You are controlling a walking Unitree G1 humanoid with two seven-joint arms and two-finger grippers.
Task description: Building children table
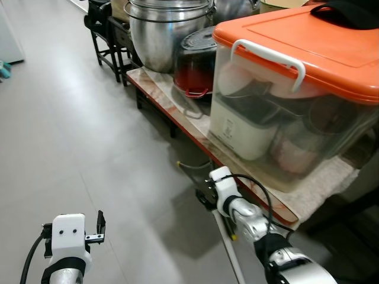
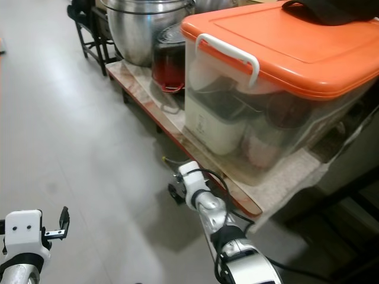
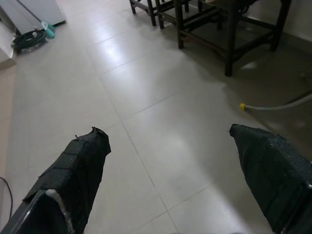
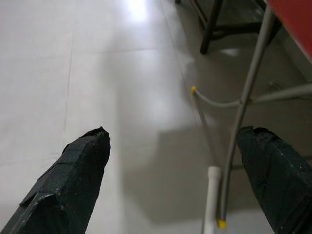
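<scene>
I have both arms low over the pale tiled floor (image 1: 71, 130). The left gripper (image 3: 170, 161) has its jaws released, holding nothing, and so does the right gripper (image 4: 170, 165), which sits beside the red-edged worktop (image 1: 177, 115). On that worktop stand an orange-lidded clear bin (image 1: 296, 89) and a steel pot (image 1: 163, 29). I can't pick out a children's table.

The clear plastic storage box (image 1: 284, 118) has an orange lid (image 1: 308, 44) and a white handle (image 1: 269, 56). The round steel pot (image 1: 163, 32) is shiny silver; the glass pot (image 1: 194, 65) beside it looks dark red. The worktop (image 1: 177, 112) has a red edge. The tiled floor (image 1: 71, 130) is pale grey. The fingers (image 3: 80, 170) are black.
</scene>
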